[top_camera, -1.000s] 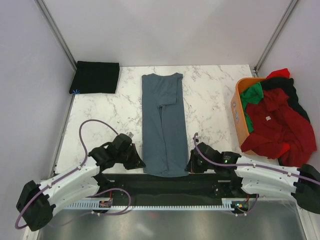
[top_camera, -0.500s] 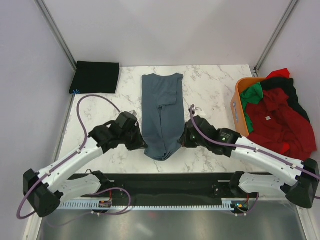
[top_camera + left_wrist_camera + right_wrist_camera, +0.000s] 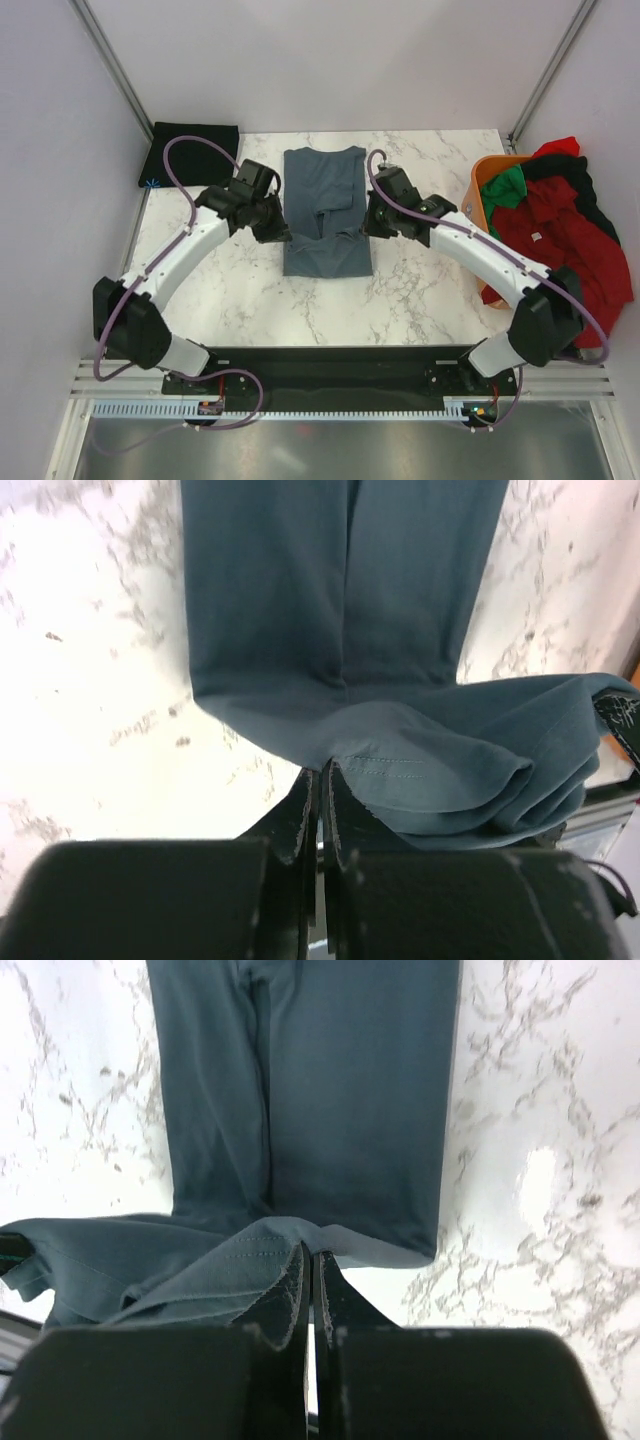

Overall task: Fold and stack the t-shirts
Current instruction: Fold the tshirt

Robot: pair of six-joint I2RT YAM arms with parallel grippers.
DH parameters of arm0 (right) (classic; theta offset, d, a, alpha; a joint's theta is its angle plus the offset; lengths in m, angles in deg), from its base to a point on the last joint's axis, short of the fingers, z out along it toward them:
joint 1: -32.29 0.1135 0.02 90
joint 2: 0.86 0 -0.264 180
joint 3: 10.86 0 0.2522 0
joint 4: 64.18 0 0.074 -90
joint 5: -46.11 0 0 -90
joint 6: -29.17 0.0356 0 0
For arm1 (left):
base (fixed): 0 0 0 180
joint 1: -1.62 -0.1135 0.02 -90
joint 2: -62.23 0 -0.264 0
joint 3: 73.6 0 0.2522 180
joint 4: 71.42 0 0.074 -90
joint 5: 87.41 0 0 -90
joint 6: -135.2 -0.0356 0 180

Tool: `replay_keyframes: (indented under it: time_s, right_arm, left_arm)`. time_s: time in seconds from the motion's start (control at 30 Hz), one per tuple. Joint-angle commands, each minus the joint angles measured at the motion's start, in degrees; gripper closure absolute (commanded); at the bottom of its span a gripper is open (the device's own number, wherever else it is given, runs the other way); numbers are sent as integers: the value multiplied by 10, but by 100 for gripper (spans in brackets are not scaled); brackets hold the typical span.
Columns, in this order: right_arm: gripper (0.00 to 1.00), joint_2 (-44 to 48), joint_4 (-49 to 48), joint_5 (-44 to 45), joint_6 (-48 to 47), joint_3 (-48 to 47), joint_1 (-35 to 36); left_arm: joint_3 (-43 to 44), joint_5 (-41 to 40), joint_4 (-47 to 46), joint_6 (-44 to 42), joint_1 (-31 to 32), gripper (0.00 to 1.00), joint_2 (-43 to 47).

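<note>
- Mid-counter, nearer the far edge of the marble counter, a slate blue-grey t-shirt lies lengthwise in a narrow strip, its collar end toward the far edge.
- Its near portion is doubled back over the rest. A rounded fold faces the counter's near edge, and the stitched hem is held raised well above the cloth beneath.
- At the strip's left edge, the left fingers are pinched tight on the hem. The left wrist view shows the pads pressed together with the blue-grey hem caught between them.
- At the strip's right edge, the right fingers grip the same hem at the same level. The right wrist view shows those pads closed on the hem's stitched border, with the lower layer spread flat on the marble beyond.
- Between the two grips the lifted hem sags in loose wrinkles across the strip's width.
- On the far left corner of the counter, well apart from the arms, a black t-shirt rests folded into a flat rectangle.
- Along the right edge stands an orange basket. A green t-shirt is bunched at its far end, and a red t-shirt is heaped over it, spilling past the counter's right edge.
</note>
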Motion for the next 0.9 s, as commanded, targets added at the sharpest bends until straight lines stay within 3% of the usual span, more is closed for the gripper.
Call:
replay_keyframes:
  time_s: [0.0,0.33,0.67,0.73,0.8,0.83,0.87]
  right_arm:
    - [100,-49,-18,-32,-27,-64,-26]
    - [100,-197,-29,-71,-57,-162,-83]
    - [100,-294,-35,-99,-67,-210,-129]
    - [99,-309,-35,-110,-68,-228,-136]
    - [85,-338,-29,-120,-72,-252,-141]
    - [59,-350,-20,-126,-76,-294,-150]
    - [47,-372,2,-129,-83,-323,-154]
  left_arm:
    - [64,25,2,-62,-28,98,-56]
    - [170,69,-3,-96,-92,98,-238]
    - [265,97,-3,-113,-110,98,-368]
    - [285,108,0,-114,-119,93,-385]
    - [315,130,7,-110,-130,84,-411]
    - [333,135,30,-109,-144,79,-421]
    - [357,137,50,-102,-151,68,-430]
